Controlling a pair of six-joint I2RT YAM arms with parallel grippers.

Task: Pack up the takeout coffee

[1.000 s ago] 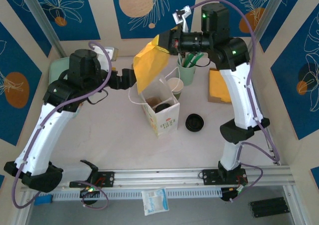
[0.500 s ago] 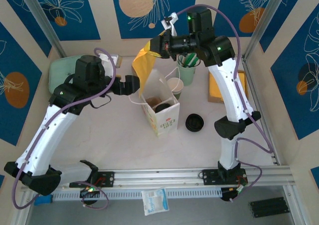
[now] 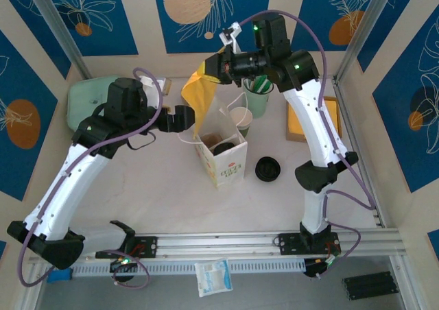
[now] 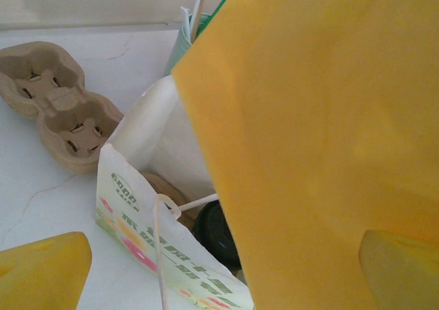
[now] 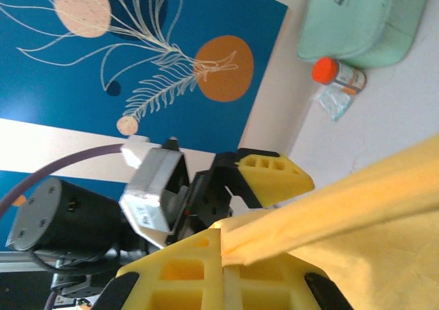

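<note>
Coffee [image 3: 223, 147]: one, inside one bag [image 3: 228, 167]. Right fingers [image 5: 218, 254] pinch one yellow sheet [image 3: 196, 94]; left fingers [image 3: 184, 116] wide.

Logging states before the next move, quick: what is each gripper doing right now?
The left gripper is open, gripping nothing.
The right gripper is shut on the flat yellow paper sheet.

Table [image 3: 151, 186]: white, faintly veined. I see a paper bag [image 3: 221, 160] standing mid-table, with a loose black lid [image 3: 267, 168] just right of it. Beyond the bag are an open cup [image 3: 241, 118] and a straw cup [image 3: 258, 99]. Yellow stack [image 3: 302, 121] far right. Green pouch [image 3: 82, 97] far left. Pulp carrier [image 4: 58, 101] lies apart from the bag.
</note>
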